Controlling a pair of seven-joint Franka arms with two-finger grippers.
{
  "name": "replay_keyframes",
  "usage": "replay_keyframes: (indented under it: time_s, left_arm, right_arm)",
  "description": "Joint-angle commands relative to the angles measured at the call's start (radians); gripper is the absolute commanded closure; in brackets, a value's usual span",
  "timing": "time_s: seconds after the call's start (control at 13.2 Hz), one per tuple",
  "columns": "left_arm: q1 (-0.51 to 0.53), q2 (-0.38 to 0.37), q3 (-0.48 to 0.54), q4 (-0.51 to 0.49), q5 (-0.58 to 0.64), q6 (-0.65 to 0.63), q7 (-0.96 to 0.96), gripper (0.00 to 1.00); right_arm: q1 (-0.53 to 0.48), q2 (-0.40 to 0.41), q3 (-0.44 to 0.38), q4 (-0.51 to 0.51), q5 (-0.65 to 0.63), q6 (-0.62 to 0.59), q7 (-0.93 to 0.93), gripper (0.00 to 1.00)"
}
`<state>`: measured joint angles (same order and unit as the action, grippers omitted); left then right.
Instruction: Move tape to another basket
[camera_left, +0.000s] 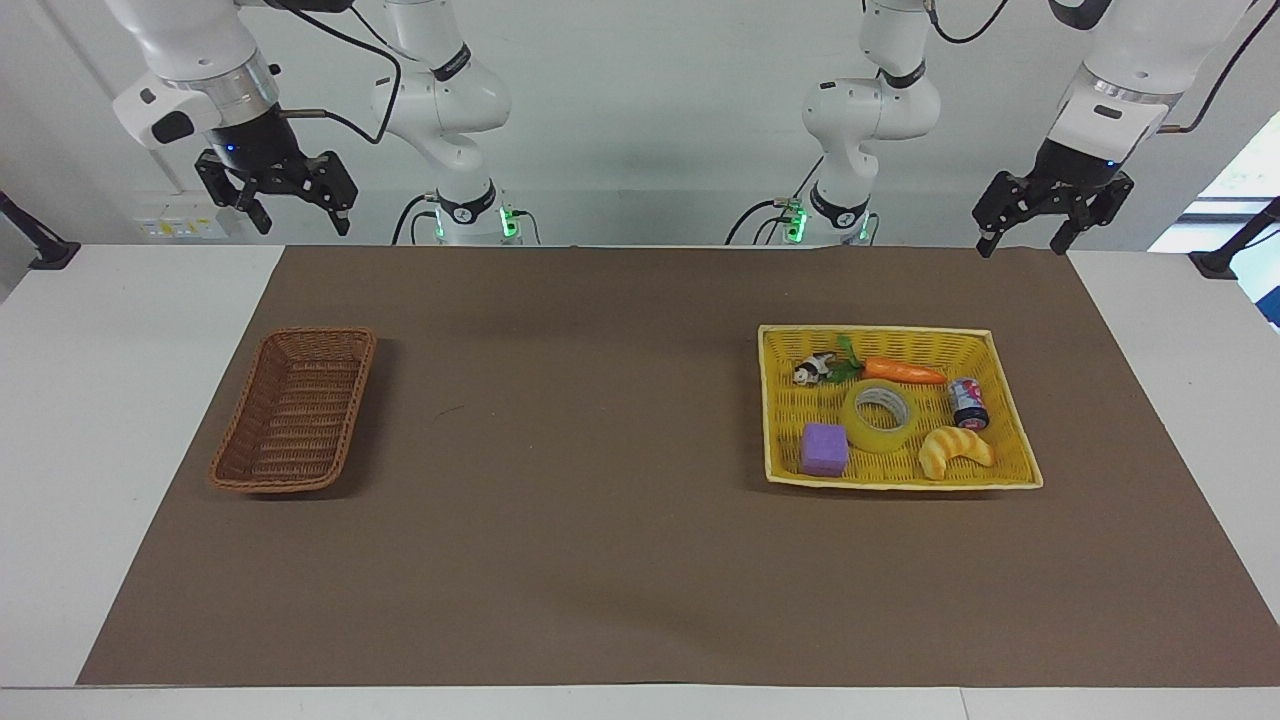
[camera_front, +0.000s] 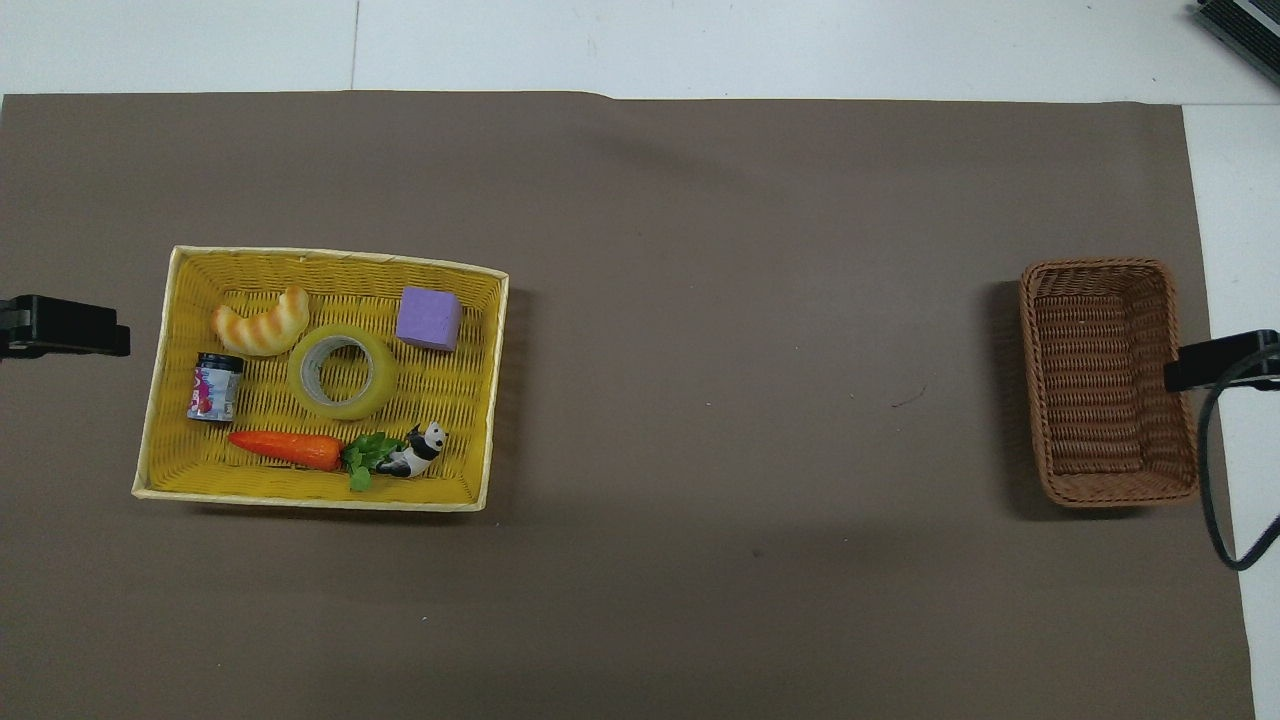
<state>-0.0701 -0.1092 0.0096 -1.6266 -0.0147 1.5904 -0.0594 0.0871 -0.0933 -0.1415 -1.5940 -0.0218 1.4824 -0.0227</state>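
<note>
Nothing grasped yet: tape (camera_left: 880, 415) lying flat in yellow basket (camera_left: 1010, 420); left gripper (camera_left: 1046, 216) and right gripper (camera_left: 283, 195) hanging raised, jaws wide. Next, probably left descending onto tape, then carrying to brown basket (camera_left: 295, 410)

left end effector (camera_front: 65, 325) and right end effector (camera_front: 1220, 361) cut off overhead, jar (camera_left: 967, 401) label unreadable

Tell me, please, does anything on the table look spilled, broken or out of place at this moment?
Nothing stands out. The tape lies flat in the yellow basket among the toys, none spilled over the rim. The brown basket sits upright and holds nothing. The left gripper and right gripper hang open above the table's left and right sides.
</note>
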Motion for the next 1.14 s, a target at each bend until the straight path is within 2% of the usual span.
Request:
replay_keyframes:
  time_s: [0.0, 0.3, 0.45, 0.83, 1.06]
  left_arm:
    - [0.015, -0.02, -0.011, -0.007, -0.01, -0.024, -0.002, 0.0]
    - [0.009, -0.023, -0.011, -0.01, -0.01, -0.023, -0.007, 0.0]
    - [0.007, -0.026, -0.011, -0.016, -0.01, -0.021, -0.007, 0.0]
    - [0.003, -0.03, -0.011, -0.05, -0.01, -0.009, -0.011, 0.0]
    - [-0.005, -0.017, -0.013, -0.137, -0.01, 0.08, -0.013, 0.0]
  right_arm:
    - [-0.01, -0.014, 0.008, -0.014, 0.006, 0.013, -0.01, 0.0]
    - [-0.01, -0.014, 0.008, -0.014, 0.006, 0.004, -0.01, 0.0]
    - [-0.016, -0.022, 0.006, -0.008, 0.006, -0.086, -0.013, 0.0]
    - [-0.015, -0.02, 0.008, -0.006, 0.006, -0.086, -0.013, 0.0]
    - [-0.018, -0.02, 0.005, -0.008, 0.006, -0.086, -0.011, 0.0]
